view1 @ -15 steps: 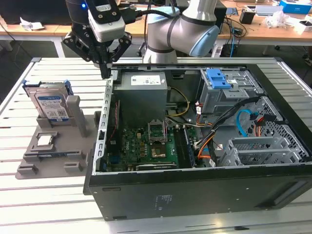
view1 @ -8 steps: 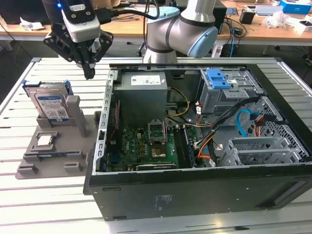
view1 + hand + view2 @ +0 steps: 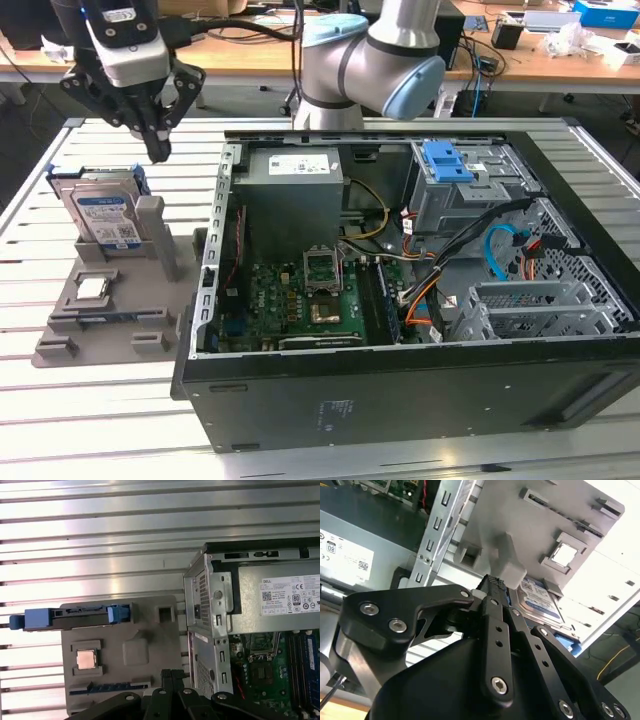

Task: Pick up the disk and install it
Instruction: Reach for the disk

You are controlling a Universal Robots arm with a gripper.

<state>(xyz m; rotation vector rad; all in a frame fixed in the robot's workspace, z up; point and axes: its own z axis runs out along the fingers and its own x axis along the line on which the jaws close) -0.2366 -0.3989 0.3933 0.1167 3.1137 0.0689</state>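
Note:
The disk point(image 3: 101, 216) is a silver hard drive with a white-and-blue label and blue rails. It stands upright on its edge in a grey holder plate point(image 3: 120, 322) at the exterior view's left, beside the open computer case. My gripper point(image 3: 157, 150) hangs above and just behind the disk's case-side end, apart from it, fingers shut with nothing between them. In the first wrist view I look down on the disk's point(image 3: 70, 617) blue-railed top edge, with the fingertips point(image 3: 172, 674) pressed together. The second wrist view has the disk's label point(image 3: 539, 600) just beyond the gripper point(image 3: 493, 582).
A small square silver chip point(image 3: 92, 288) lies in the holder plate in front of the disk. The open case point(image 3: 400, 380) holds a power supply point(image 3: 292, 175), a motherboard point(image 3: 310, 295) and a grey drive cage with a blue latch point(image 3: 448, 160). The slatted metal table point(image 3: 60, 410) carries everything.

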